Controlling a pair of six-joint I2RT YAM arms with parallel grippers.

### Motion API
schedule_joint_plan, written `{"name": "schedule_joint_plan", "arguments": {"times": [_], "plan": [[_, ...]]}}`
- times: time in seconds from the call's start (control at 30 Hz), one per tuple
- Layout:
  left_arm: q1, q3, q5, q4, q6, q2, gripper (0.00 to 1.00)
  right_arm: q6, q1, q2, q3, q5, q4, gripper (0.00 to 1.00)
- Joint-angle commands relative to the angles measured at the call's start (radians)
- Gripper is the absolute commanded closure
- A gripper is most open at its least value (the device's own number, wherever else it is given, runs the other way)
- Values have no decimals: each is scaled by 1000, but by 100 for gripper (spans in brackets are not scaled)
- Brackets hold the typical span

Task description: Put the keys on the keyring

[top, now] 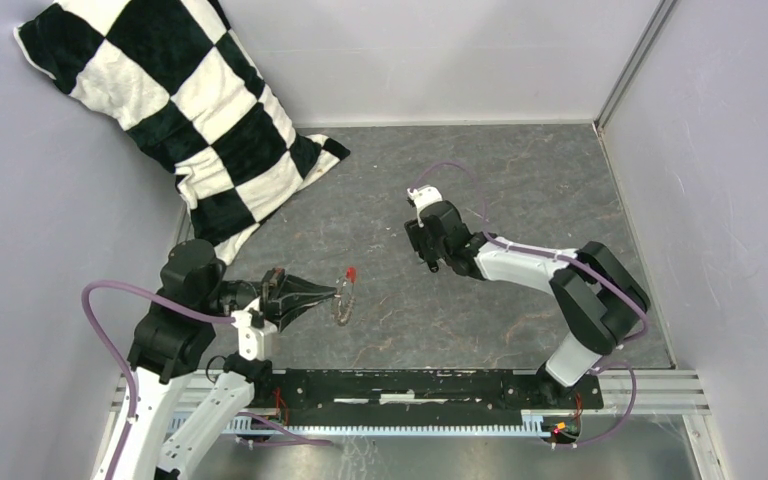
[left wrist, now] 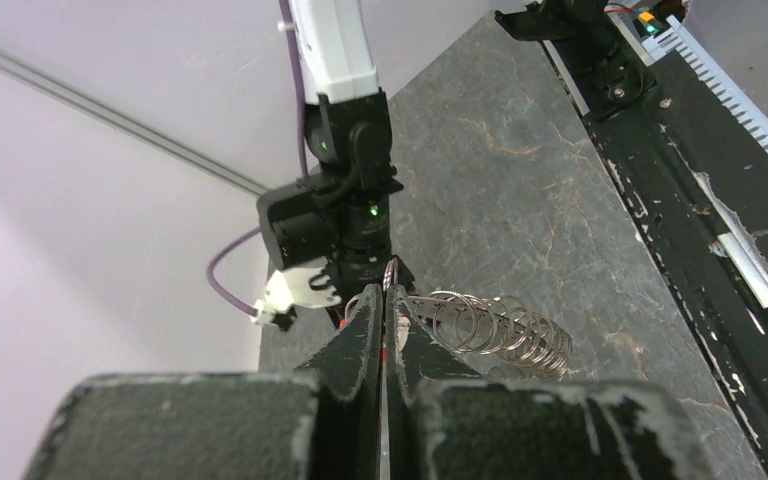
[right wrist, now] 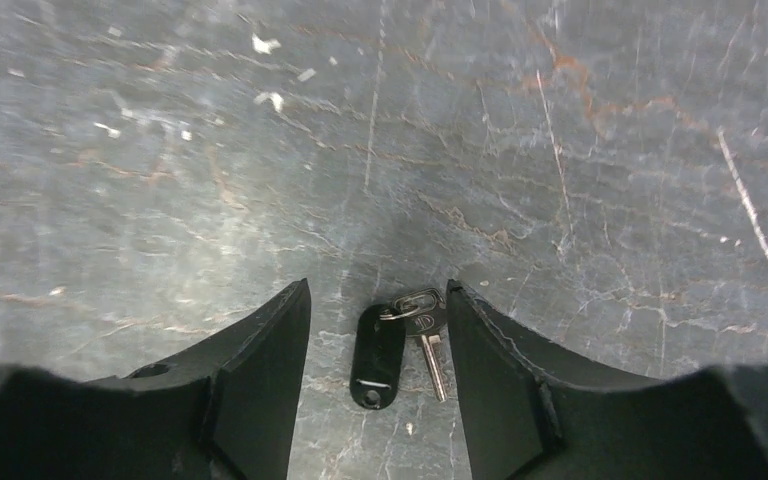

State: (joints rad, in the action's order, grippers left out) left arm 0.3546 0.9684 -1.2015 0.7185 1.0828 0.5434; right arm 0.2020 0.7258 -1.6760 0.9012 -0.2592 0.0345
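Plainly the small key [right wrist: 376,352] with black oblong head and short silver blade lies flat at the middle of the grey table [top: 520,200], between the spread fingers of the right gripper [right wrist: 378,290], long axis along their gap, while the left gripper [top: 336,294] toward the near-left corner pinches the thin silvery red-tagged keyring [top: 343,306]

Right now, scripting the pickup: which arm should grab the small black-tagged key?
Right: the right gripper, open, straddles the small black-tagged silver key; the left gripper is shut on the thin silvery keyring.
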Motion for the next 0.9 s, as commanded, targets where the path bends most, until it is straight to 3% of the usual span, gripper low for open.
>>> {"name": "schedule_joint_plan", "arguments": {"times": [0.0,0.23,0.37,0.57,0.87], "plan": [[-6,-8,9,-2,20,-3,98,-58,5,169,10,111,45,40],[-6,21,-17,0,-136,58,98,-238,6,544,-6,599,166,41],[-6,39,-36,3,-233,102,98,-336,69,545,191,800,-27,44],[-6,17,-11,-119,-412,96,98,-477,211,520,371,883,-238,44],[-7,19,2,-140,-453,96,98,-585,331,422,525,828,-474,50]]}}
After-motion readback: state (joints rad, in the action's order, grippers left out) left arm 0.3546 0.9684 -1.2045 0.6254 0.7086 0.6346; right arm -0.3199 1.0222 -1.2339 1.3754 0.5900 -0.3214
